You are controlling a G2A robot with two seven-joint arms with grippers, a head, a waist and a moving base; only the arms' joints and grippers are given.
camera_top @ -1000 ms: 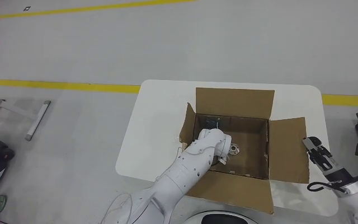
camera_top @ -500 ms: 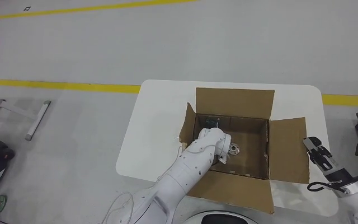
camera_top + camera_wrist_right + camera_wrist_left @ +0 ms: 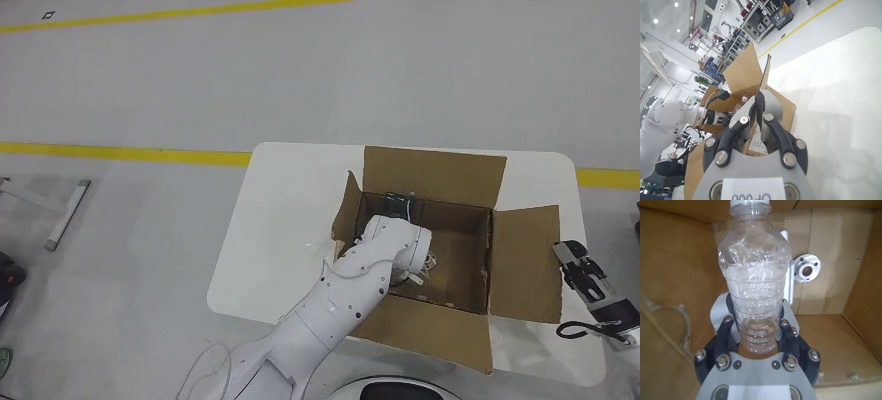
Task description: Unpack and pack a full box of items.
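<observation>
Two grippers, each closed on a load.

Left gripper (image 3: 756,313): the jaws are clamped on the lower body of a clear bottle (image 3: 753,275), one finger (image 3: 726,330) on either side. The bottle's base sits close to the palm and its white cap (image 3: 749,202) points straight away from the jaws. Just beyond the bottle, on one side of the jaws, a white bar (image 3: 790,283) shows from behind it, and a metal flange (image 3: 807,270) lies touching or just beside that bar. Both rest on the floor of the box (image 3: 677,266), whose brown walls surround the jaws on all sides. Whether the bottle touches the floor cannot be told.

Right gripper (image 3: 761,103): the jaws are pressed together on a flap (image 3: 765,72) of the box, its corrugated edge running out from between the fingertips. Beyond these jaws, inside the box, are the left gripper (image 3: 728,115) and the bottle (image 3: 738,107). A white label (image 3: 757,144) on the box's outer wall lies close under the jaws.

From above, the left arm (image 3: 370,270) enters the box (image 3: 435,175) over its near-left corner, and the right gripper (image 3: 568,255) meets the outer edge of the flap (image 3: 525,260). The box stands on a white table (image 3: 290,220) with all four flaps spread.
</observation>
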